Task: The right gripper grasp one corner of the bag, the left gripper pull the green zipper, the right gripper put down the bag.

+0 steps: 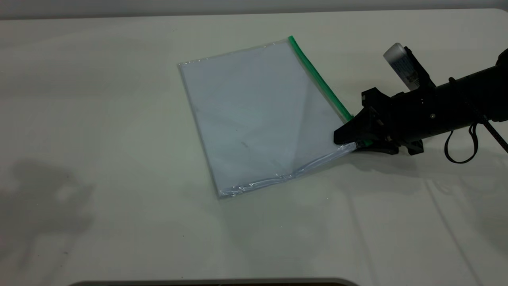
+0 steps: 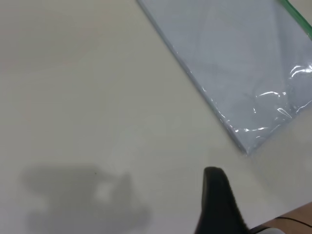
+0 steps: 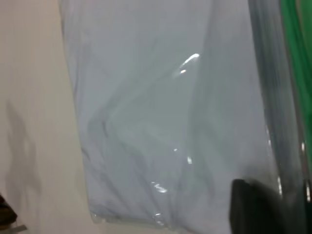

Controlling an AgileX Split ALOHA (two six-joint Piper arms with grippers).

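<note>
Shadow of the left arm falls on the white table (image 1: 99, 222) at the far left of the exterior view, well apart from everything else. The left gripper (image 2: 220, 204) itself appears only in its own wrist view, as one black tapered finger hanging above bare tabletop; whether it is released or clenched cannot be told. The nearest corner of the bag (image 1: 254, 119) lies a little way beyond that fingertip, not touching it.

The bag rests mostly flat on the table, skewed, its crinkled shiny seam running from that near corner toward the right gripper (image 1: 349, 142). A diagonal crease crosses the plastic, and the corner at the gripper is raised slightly off the surface. The green zipper (image 1: 317, 77) runs along the bag's long edge, from the far corner down to the right gripper's fingers, where its end disappears behind them.

The right gripper reaches in low from the right and is closing on the bag's corner, beside the zipper end. Behind its fingers, a black cable (image 1: 460, 149) loops under the arm.
</note>
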